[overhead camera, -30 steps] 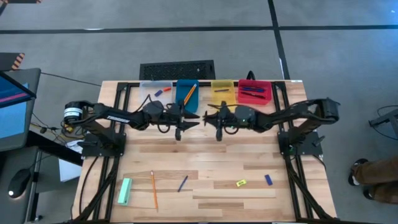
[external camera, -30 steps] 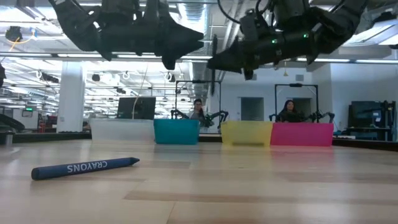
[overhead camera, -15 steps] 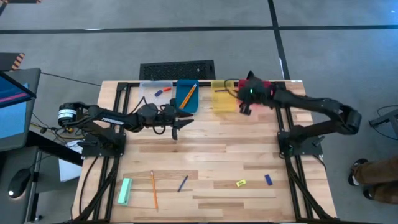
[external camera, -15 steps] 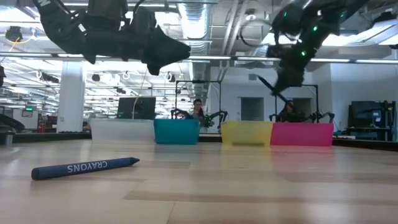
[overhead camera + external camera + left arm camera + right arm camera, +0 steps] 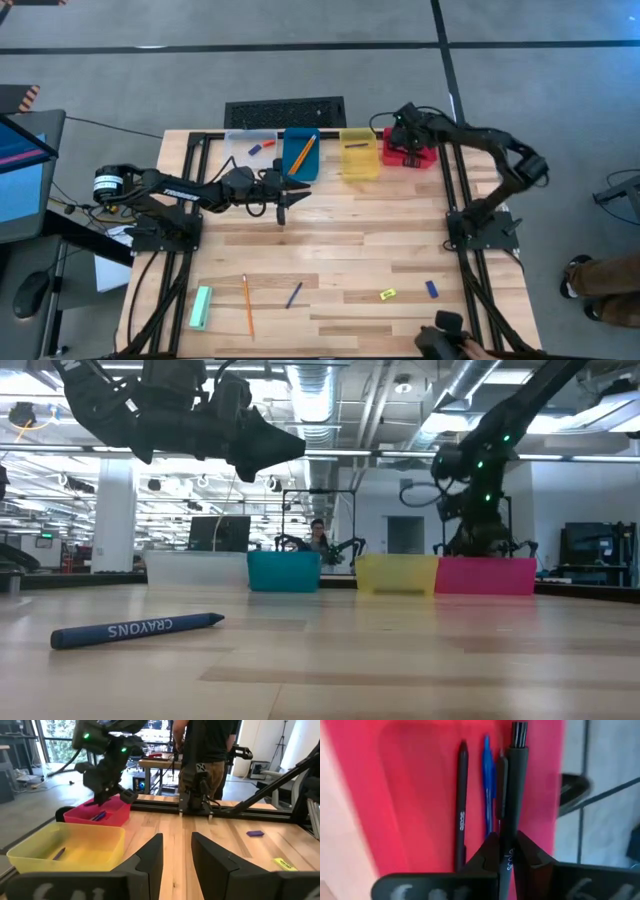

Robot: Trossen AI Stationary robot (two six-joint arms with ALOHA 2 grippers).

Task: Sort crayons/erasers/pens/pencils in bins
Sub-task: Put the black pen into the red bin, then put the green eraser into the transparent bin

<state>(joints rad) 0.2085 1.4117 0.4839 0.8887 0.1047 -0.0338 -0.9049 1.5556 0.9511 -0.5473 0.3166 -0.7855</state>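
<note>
My right gripper hangs over the red bin at the far right, shut on a black pen. A black pen and a blue pen lie on the bin's floor. The clear bin, blue bin and yellow bin stand in the same far row. My left gripper floats level in front of the blue bin, open, with nothing between its fingers. My right gripper pinches the black pen's barrel between its two fingers. The pen lies crosswise to the fingers, and its button end sticks out past them. The fingers slant down from above over the red bin. Whether the pen touches the bin I cannot tell.
On the near half of the table lie a green block, an orange pencil, a blue crayon, a yellow eraser and a blue eraser. The same blue crayon shows in the low view. A person stands off the table's right side.
My right gripper has swung from the table's middle, where it faced my left gripper, toward the far right edge. It now sits over the red bin, tipped downward and rolled, with the pen still in it. My left gripper has drawn back a little toward the left.
</note>
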